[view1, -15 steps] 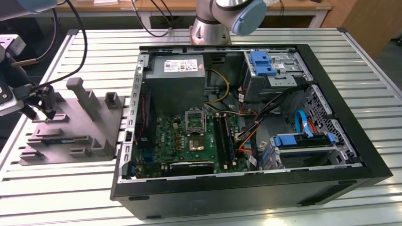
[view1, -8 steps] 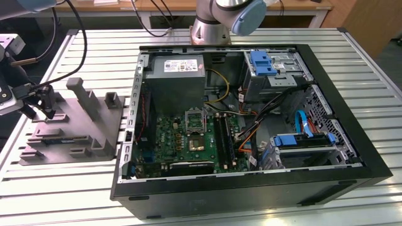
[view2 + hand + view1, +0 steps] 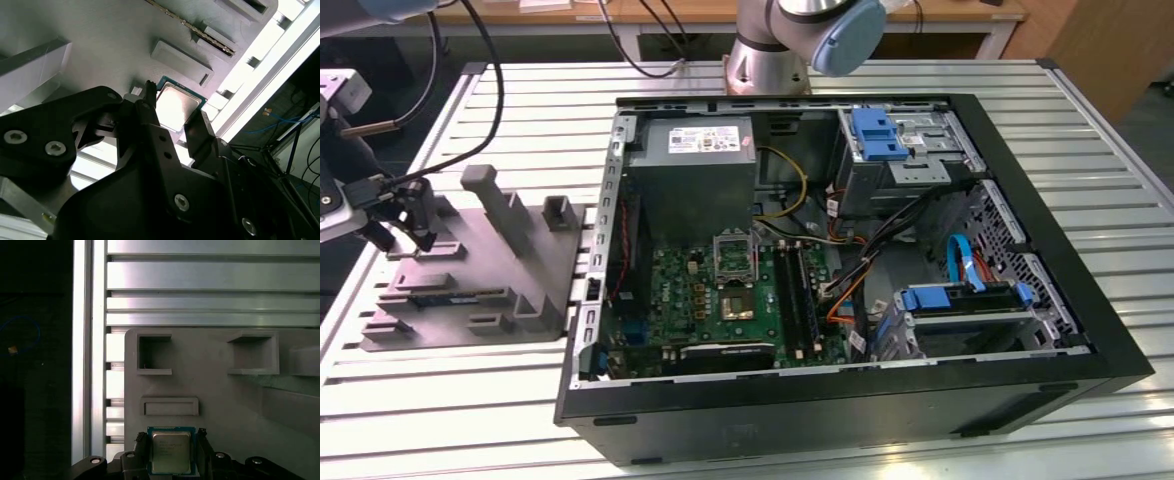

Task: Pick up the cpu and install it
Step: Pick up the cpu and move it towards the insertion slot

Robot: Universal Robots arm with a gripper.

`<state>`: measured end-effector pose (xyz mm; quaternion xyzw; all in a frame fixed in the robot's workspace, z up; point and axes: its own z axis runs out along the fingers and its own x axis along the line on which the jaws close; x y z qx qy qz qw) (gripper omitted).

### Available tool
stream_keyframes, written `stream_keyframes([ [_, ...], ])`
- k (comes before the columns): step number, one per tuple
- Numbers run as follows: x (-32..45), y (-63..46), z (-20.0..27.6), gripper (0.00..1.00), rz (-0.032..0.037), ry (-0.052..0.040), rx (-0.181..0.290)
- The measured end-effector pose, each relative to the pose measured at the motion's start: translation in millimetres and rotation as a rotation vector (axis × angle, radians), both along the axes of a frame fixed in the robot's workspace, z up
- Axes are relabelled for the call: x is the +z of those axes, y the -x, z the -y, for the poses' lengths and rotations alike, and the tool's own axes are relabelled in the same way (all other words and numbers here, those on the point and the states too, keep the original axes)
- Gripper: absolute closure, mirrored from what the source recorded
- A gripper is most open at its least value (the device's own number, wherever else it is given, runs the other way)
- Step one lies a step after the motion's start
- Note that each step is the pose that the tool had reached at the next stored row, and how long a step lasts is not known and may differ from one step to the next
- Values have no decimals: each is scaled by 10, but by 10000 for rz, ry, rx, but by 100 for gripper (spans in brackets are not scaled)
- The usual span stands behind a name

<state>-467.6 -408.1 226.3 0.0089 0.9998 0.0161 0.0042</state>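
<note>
The cpu [image 3: 171, 452] is a small square chip with a silvery top and a green rim. It sits low over the grey moulded tray [image 3: 225, 395], between my black fingers [image 3: 141, 445]. In both wrist views the fingers press against two opposite edges of the cpu [image 3: 176, 105]. In the exterior view my gripper [image 3: 400, 240] hangs over the tray [image 3: 467, 300] at the exterior view's left, outside the computer case. I cannot tell whether the chip is lifted off the tray. The socket [image 3: 734, 262] lies on the green motherboard inside the open case.
The open black computer case [image 3: 854, 400] lies on the slatted aluminium table [image 3: 1107, 200], with power supply, cables and blue drive brackets inside. Upright posts [image 3: 494, 200] rise from the tray beside my gripper. The arm's base [image 3: 767, 60] stands behind the case.
</note>
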Motion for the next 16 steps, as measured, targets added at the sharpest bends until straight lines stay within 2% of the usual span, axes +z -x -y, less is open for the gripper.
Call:
stream_keyframes([
  [16,42,0,0,53,1,1,1],
])
